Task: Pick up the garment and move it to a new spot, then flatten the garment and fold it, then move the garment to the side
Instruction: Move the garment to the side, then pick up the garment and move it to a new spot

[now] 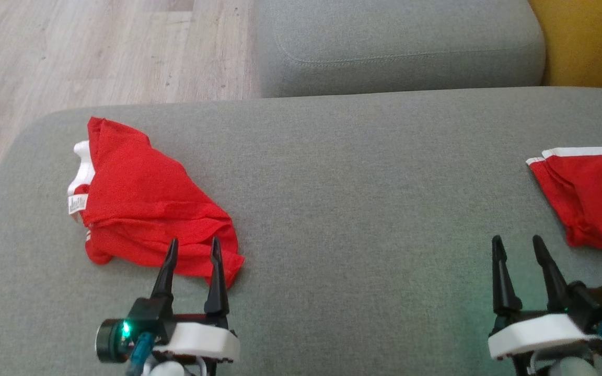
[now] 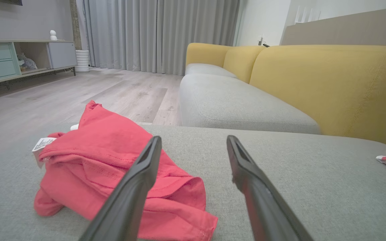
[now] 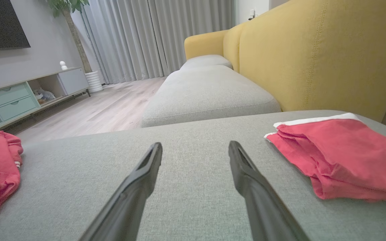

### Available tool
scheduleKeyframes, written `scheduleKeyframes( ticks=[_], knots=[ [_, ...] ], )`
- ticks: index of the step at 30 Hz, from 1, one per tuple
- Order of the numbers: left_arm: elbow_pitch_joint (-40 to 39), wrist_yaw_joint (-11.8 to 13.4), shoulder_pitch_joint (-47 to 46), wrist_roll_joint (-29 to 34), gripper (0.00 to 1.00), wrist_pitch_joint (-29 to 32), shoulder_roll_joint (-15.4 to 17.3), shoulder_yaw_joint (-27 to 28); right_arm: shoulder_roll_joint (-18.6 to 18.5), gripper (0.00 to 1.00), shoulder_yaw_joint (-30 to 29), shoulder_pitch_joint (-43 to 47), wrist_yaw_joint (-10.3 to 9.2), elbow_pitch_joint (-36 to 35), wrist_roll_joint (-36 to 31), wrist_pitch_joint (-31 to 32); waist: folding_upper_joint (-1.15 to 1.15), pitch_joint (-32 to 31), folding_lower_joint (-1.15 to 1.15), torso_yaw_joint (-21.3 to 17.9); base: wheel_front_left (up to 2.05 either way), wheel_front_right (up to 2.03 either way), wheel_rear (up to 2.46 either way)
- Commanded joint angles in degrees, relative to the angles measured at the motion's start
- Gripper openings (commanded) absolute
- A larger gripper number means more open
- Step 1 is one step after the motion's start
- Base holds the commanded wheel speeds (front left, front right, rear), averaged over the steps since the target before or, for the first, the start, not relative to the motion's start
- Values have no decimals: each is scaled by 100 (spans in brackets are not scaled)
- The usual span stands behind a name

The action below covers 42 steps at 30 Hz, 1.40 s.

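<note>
Left claw (image 2: 193, 139) wide near red garment (image 2: 106, 150); yellow backrest (image 2: 330, 87) beyond

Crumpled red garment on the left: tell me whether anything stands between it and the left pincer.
Nothing visible does. The open left pincer points straight at the crumpled red garment, right at its near edge.

Two red garments (image 1: 144, 198) (image 1: 593, 193), two grippers (image 1: 194, 241) (image 1: 516, 239), three grey seat cushions (image 3: 62, 167) (image 3: 209, 97) (image 3: 206, 61).
</note>
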Motion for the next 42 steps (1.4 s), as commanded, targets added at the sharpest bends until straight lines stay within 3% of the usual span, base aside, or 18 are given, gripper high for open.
scheduleKeyframes(
  ticks=[1,19,42],
  knots=[
    [-131,35,-88,-33,100,-56,9,153,-31,100,193,-77,-5,-148,-28,-95,0,-7,0,-9,0,0,0],
    [-83,42,-145,-23,100,-56,9,188,-30,100,332,-33,-5,-272,240,-118,0,-27,0,86,0,0,0],
    [-26,12,-82,153,100,-56,9,469,-30,100,1361,91,-5,-408,553,-119,0,-193,0,1477,0,0,0]
  ],
)
